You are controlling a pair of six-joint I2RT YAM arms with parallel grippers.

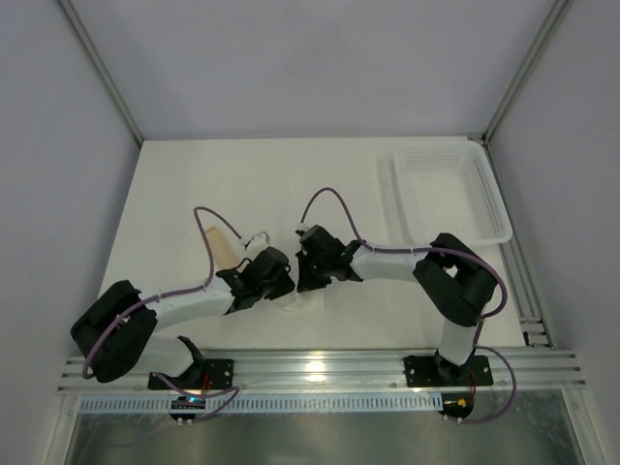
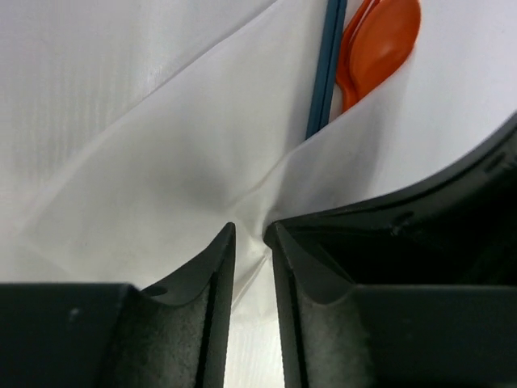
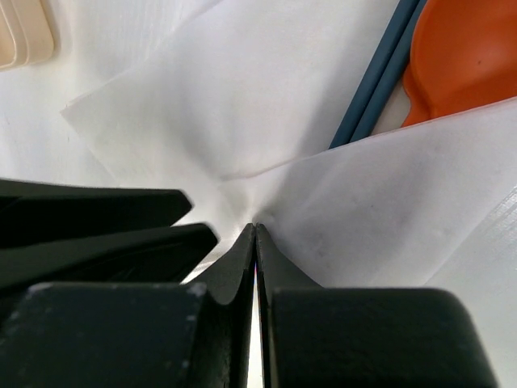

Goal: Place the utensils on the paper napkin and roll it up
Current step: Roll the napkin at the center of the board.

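Note:
The white paper napkin (image 2: 161, 178) (image 3: 226, 105) lies folded over the utensils, and only a corner (image 1: 312, 306) shows from above. An orange spoon (image 2: 380, 40) (image 3: 468, 56) and slim blue-grey handles (image 2: 327, 65) (image 3: 376, 81) stick out from under the fold. My two grippers meet tip to tip over it near the table's front middle. The left gripper (image 2: 249, 230) (image 1: 287, 285) has its jaws a narrow gap apart, with the napkin's pinched crease between the tips. The right gripper (image 3: 255, 228) (image 1: 306, 281) is shut on that same crease, right beside the left fingers (image 3: 105, 218).
A pale tan ridged piece (image 1: 221, 247) (image 3: 24, 32) lies on the table just left of the napkin, under the left arm's purple cable. A white mesh basket (image 1: 450, 194) stands at the back right. Metal frame posts rise at the far corners.

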